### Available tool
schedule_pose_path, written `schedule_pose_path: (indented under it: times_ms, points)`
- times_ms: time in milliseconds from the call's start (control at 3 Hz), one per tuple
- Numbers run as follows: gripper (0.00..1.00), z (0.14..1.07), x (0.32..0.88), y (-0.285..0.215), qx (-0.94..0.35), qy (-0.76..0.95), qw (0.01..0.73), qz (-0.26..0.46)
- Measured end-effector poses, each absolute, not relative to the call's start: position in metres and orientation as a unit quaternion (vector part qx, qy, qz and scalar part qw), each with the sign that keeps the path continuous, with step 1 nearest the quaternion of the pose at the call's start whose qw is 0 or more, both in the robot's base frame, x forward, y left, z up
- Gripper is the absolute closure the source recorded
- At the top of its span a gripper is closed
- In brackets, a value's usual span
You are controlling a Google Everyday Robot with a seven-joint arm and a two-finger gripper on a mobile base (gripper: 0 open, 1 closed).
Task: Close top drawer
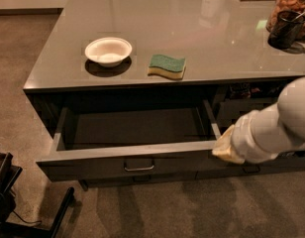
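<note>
Plainly, in the camera view, the top drawer [93, 163] stands pulled well out from under the bench [202, 29], its long axis running left to right. The pincer [226, 147] sits at the right end of the drawer's front, touching or just beside its top edge. Whether it is released or clenched I cannot tell. Most of the front lies to the pincer's left, the small bar handle [139, 166] well apart from it. The cabinet opening lies beyond, toward the bench, so a push that way should send it home. Pushing at one end may skew so wide a drawer. The bowl [108, 50] and sponge [167, 66] rest on top, out of the way.
</note>
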State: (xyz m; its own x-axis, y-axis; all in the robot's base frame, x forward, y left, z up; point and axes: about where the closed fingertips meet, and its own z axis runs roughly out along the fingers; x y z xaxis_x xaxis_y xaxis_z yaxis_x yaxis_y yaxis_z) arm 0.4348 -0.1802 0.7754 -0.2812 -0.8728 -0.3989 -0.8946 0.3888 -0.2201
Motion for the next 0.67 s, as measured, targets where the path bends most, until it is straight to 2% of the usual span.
schedule_pose_path:
  times_ms: [333,667]
  points:
    - [1.0,0.722,0.42,-0.167,-0.527,0.807,0.258,0.067]
    - [1.0,0.676,0.419,-0.151,-0.515,0.802,0.29,0.081]
